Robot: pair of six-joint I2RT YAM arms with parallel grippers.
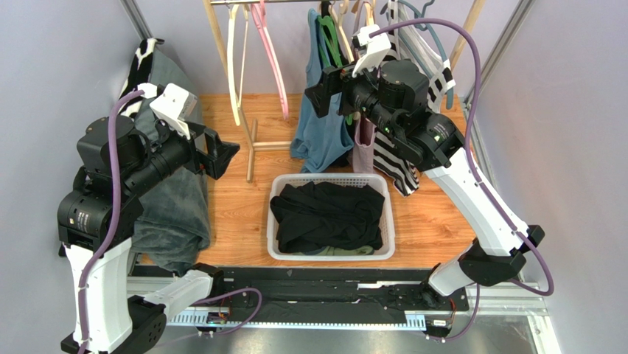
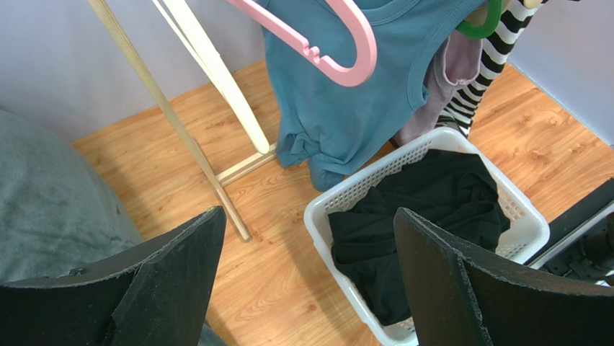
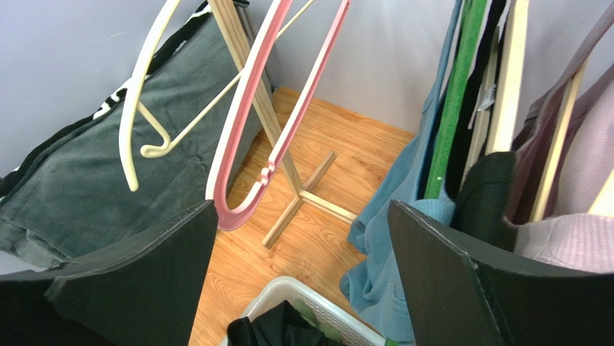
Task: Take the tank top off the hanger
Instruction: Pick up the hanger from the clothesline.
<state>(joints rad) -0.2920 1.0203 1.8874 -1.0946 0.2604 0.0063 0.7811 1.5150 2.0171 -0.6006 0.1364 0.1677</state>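
the blue tank top (image 1: 318, 125) hangs on the green hanger (image 3: 450, 108), leftmost of the crowded garments on the rail, its hem near the far rim of the white basket (image 1: 332, 178); the right gripper (image 1: 317, 94) is up beside its shoulder, jaws spread wide with nothing between them; the left gripper (image 1: 221, 153) is likewise wide and empty, well apart to the left over the grey cushion (image 1: 173, 199).

the step in hand looks like the reach for a strap; to do it well, the right gripper should close on blue cloth alone, close to the hanger's shoulder, and leave out the mauve top (image 3: 569, 238) and the black garment pressed against it; then the strap should be lifted up and outward over the hanger's end rather than tugged down, since a downward pull would likely drag hanger and rail; the left gripper could steady the hanger, threading past the empty pink hanger (image 1: 269, 51).
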